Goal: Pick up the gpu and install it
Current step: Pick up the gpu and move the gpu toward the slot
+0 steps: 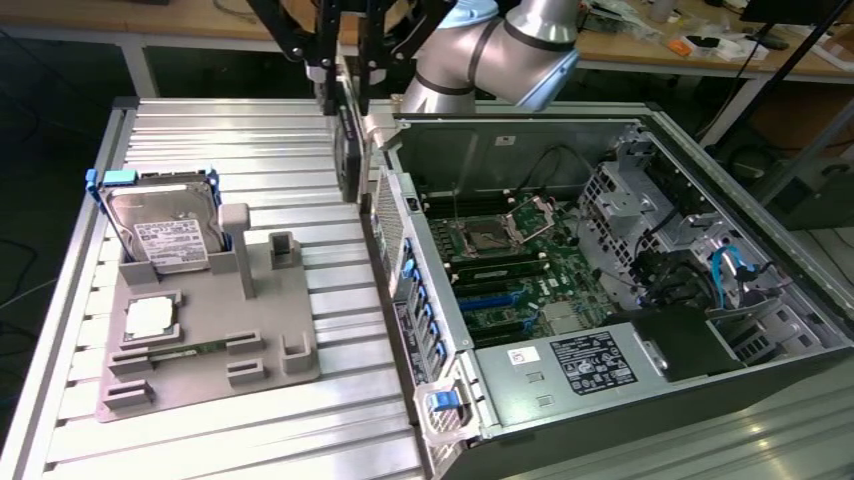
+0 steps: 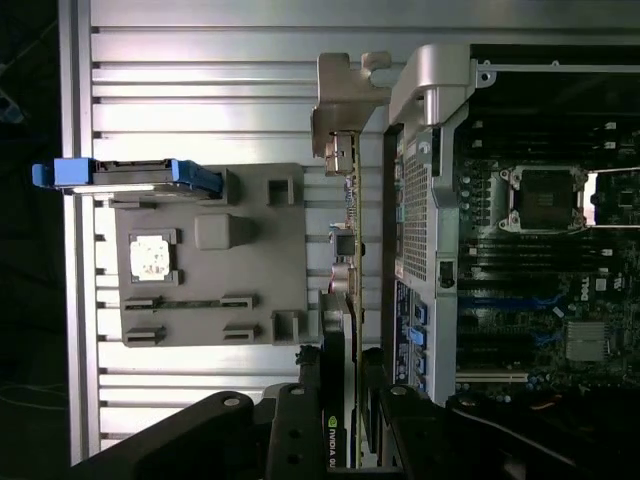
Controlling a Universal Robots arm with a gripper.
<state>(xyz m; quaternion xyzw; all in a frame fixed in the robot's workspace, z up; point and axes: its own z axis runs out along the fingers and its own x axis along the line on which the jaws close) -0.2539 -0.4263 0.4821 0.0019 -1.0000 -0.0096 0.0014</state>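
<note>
gpu [image 1: 348, 150] is hanging edge-down in the air, outside the case [image 1: 561, 118], just beside its rear wall and over the slatted table [image 1: 240, 130]. In the wrist view the gpu [image 2: 345, 245] is showing edge-on, with its silvery bracket [image 2: 345, 95] at the far end from the gripper. The gripper [image 1: 344, 100] is pinching the card across its two flat faces, jaws closed onto it, gripper [image 2: 345, 390] sitting at the end opposite the bracket.

Risks as I'm reading them:
- The grip is sitting at one end of a thin, long card, so any knock is likely levering it round in the jaws.
- The bracket is running very close to the rear wall's rim. A sideways move without enough lift is probably going to clip it.
- If the card is going in slightly tilted, the edge connector is jamming on the slot of the motherboard [image 1: 521, 260] instead of seating.
- Loose cables [image 1: 727, 270] are lying at the exterior view's right of the board, though well apart from the card.

Writing:
- A green Nvidia logo is showing on the card's edge next to the jaws, with white letters beside it too cut off to read.
- The hard drive [image 1: 167, 235] on the grey fixture [image 1: 267, 330] is carrying a white label. The print isn't readable.
- The power supply label [image 1: 587, 360] isn't readable either.
</note>
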